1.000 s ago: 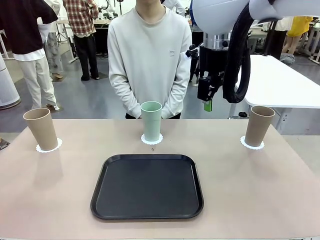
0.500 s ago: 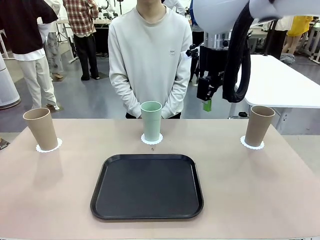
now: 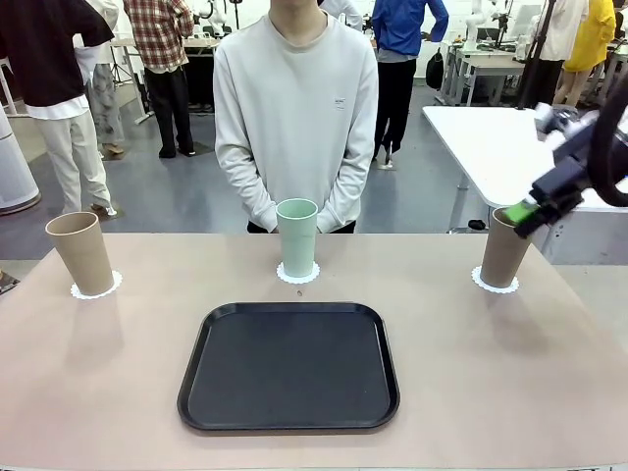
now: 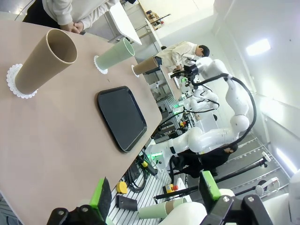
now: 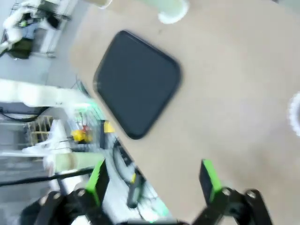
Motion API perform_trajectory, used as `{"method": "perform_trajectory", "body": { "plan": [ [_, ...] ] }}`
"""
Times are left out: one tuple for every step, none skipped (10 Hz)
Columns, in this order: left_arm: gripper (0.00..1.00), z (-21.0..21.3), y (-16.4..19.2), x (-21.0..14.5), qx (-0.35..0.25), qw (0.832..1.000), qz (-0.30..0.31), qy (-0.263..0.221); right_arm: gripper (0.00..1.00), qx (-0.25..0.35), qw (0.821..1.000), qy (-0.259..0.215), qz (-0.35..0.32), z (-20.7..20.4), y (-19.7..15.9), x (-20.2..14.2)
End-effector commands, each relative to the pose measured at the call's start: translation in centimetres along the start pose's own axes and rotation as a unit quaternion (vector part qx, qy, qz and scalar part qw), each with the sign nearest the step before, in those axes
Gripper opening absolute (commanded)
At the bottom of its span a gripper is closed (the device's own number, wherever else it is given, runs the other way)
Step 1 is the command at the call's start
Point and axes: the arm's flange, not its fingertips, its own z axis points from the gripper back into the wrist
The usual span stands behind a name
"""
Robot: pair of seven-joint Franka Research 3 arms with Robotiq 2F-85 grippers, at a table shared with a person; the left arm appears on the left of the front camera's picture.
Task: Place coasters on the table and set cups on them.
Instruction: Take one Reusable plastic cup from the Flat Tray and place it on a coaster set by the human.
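Three cups sit upright on the beige desk (image 3: 118, 392), each on its own white scalloped coaster. Left tan cup (image 3: 80, 253) on left coaster (image 3: 96, 287), mint green cup (image 3: 296, 237) on middle coaster (image 3: 298, 276), right tan cup (image 3: 506, 247) on right coaster (image 3: 494, 283). Black tray (image 3: 288, 366) lies flat on the near side of the row, nothing in it, apart from all three coasters.

Right gripper (image 3: 525, 214) comes in from the right edge, tilted, green pad at the rim of the right tan cup; can't tell if it touches. Its wrist view is motion-blurred: fingers (image 5: 97, 180) spread wide, released, nothing between them. Beyond the fingertips there: bare desk, black tray up and left of them, the base of the green cup and its coaster at the top edge, a sliver of another coaster at the right edge.

Left gripper (image 4: 154, 193) fingers (image 4: 101, 194) also spread wide, released, nothing held. That view is rolled sideways; left tan cup is well beyond the fingertips at upper left, tray between the fingertips and the cup row, green and right tan cups farther back.

Person (image 3: 294, 108) stands at the far side of the desk just behind the green cup, hands (image 3: 285, 211) low in front, off the desk.
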Motion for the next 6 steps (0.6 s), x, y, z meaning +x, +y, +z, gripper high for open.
{"method": "perform_trajectory", "body": {
  "plan": [
    [1.0,0.0,-0.3,0.0,-0.004,1.0,-0.002,-0.001,1.0,0.291,0.949,-0.098,-0.076,-1.3,-4.7,-1.2],
    [1.0,0.0,-0.3,0.0,-0.004,1.0,-0.002,-0.001,1.0,0.335,0.924,-0.144,-0.111,-1.6,-6.5,-3.4],
    [1.0,0.0,-0.3,0.0,-0.004,1.0,-0.002,-0.001,1.0,0.351,0.909,-0.167,-0.153,-2.0,-6.9,-5.7],
    [1.0,0.0,-0.3,0.0,-0.004,1.0,-0.002,-0.001,1.0,0.357,0.901,-0.169,-0.179,-2.2,-6.7,-7.5],
    [1.0,0.0,-0.3,0.0,-0.004,1.0,-0.002,-0.001,1.0,0.349,0.894,-0.183,-0.214,-2.0,-6.3,-9.5],
    [1.0,0.0,-0.3,0.0,-0.004,1.0,-0.002,-0.001,1.0,0.326,0.887,-0.199,-0.257,-1.9,-5.4,-11.4]
  ]
}}
